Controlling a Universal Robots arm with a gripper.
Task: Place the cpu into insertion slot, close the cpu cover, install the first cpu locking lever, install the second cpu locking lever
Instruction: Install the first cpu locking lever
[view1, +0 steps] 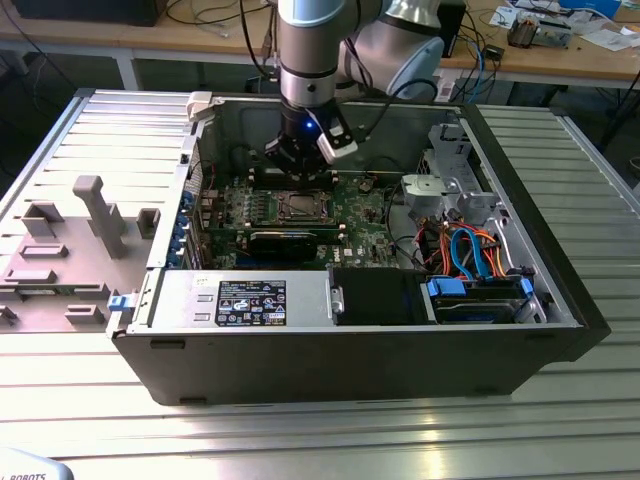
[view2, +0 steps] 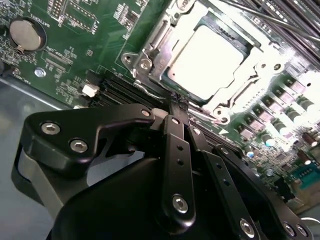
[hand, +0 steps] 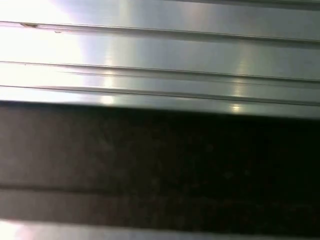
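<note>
The cpu, a square chip with a bright silver top, lies flat in the insertion slot on the green motherboard. The cpu cover, a silver metal frame, lies down around the chip, which shows through its window. My gripper hovers at the far edge of the socket, its black fingers pressed together with nothing visible between them. In the exterior view my gripper hangs just above the socket, inside the open computer case.
A coin battery sits on the board away from the socket. A long black card lies in front of the socket. Blue and orange cables fill the case's right part. Grey fixture blocks stand outside at the exterior view's left.
</note>
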